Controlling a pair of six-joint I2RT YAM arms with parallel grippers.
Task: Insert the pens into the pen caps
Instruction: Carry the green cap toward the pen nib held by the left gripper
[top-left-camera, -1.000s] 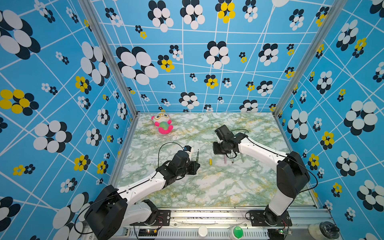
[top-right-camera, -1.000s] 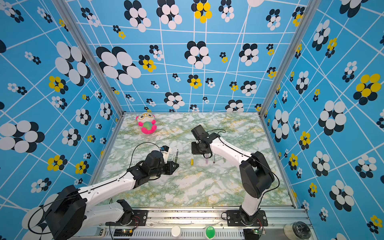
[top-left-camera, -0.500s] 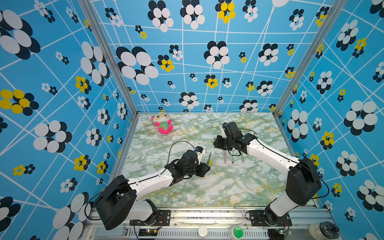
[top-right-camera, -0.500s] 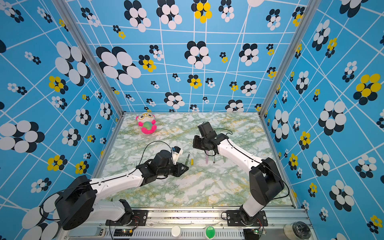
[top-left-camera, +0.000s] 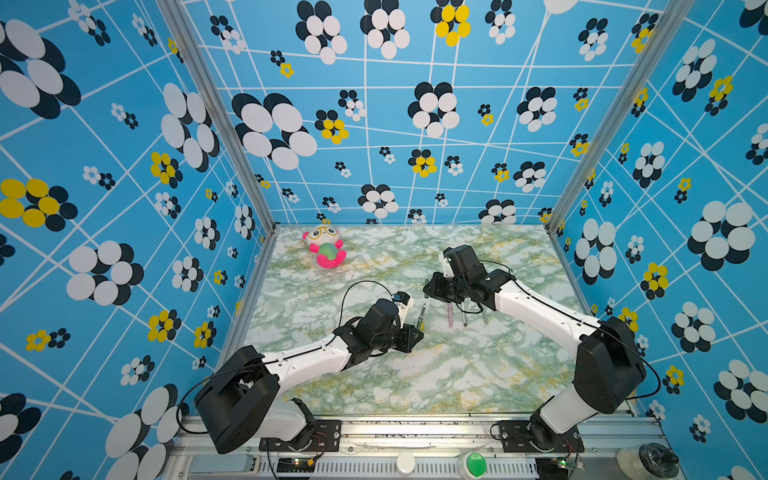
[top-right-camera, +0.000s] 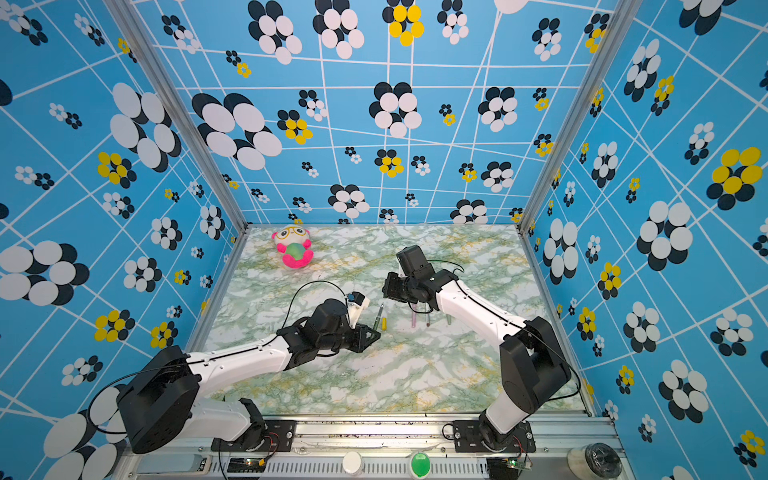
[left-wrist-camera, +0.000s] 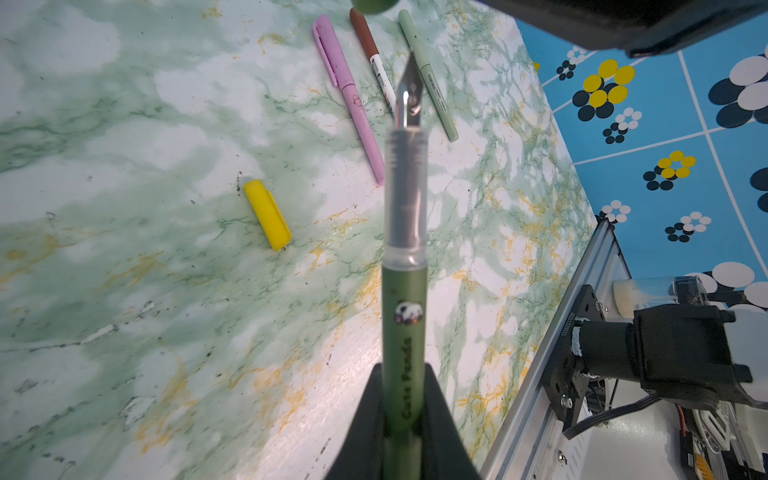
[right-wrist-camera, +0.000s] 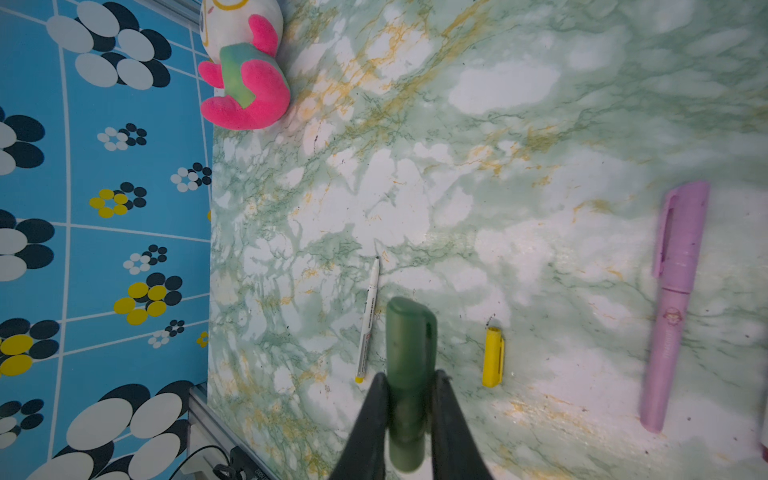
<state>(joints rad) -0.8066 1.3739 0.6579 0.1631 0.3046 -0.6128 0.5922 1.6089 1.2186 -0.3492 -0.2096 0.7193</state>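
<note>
The left jaws are pressed tight on the tail of the green pen (left-wrist-camera: 404, 316), which sticks out long and bare, nib (left-wrist-camera: 409, 95) leading. The right jaws pinch the green cap (right-wrist-camera: 409, 340) around its middle. In both top views pen (top-left-camera: 422, 316) and cap hang over the middle of the worktop (top-left-camera: 415, 374), near each other but apart.

The trouble I can see coming is alignment. The pen is gripped so far back that any sideways push at the nib could swing it in the jaws, and a nib that catches the cap's rim instead of its mouth may bend or skid off. The cap's end away from the wrist looks rounded and closed; if that end meets the nib, nothing goes in. A hard push could also slide the smooth cap back through its jaws.

Below lie the yellow cap (right-wrist-camera: 493, 357) and white pen (right-wrist-camera: 368, 320), uncapped; anything dropped could scatter them toward the capped pink pen (right-wrist-camera: 673, 307).
</note>
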